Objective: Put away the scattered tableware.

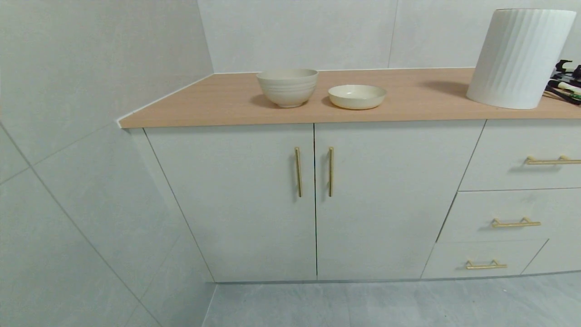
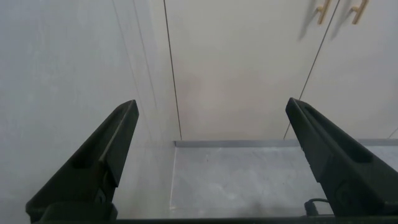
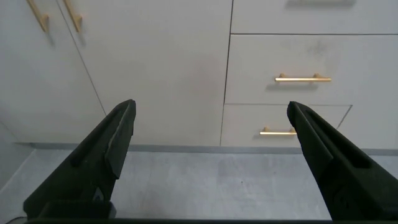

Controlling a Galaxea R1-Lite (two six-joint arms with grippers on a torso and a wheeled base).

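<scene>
A deep ribbed cream bowl (image 1: 287,86) stands on the wooden countertop (image 1: 408,97), left of centre. Just to its right sits a shallow pale-yellow dish (image 1: 356,96), apart from the bowl. Below them the double cabinet doors (image 1: 313,200) are closed, with two vertical gold handles (image 1: 314,171) at the seam. My left gripper (image 2: 211,118) hangs low near the floor, open and holding nothing, facing the left door's base and the side wall. My right gripper (image 3: 211,118) is also open and bare, low before the right door and the drawers (image 3: 298,78).
A tall white ribbed cylinder (image 1: 519,56) stands at the counter's right end, with dark utensils (image 1: 565,84) beyond it. Three drawers (image 1: 513,195) with gold handles lie right of the doors. A tiled wall (image 1: 68,159) closes the left side. Grey floor (image 1: 386,302) lies in front.
</scene>
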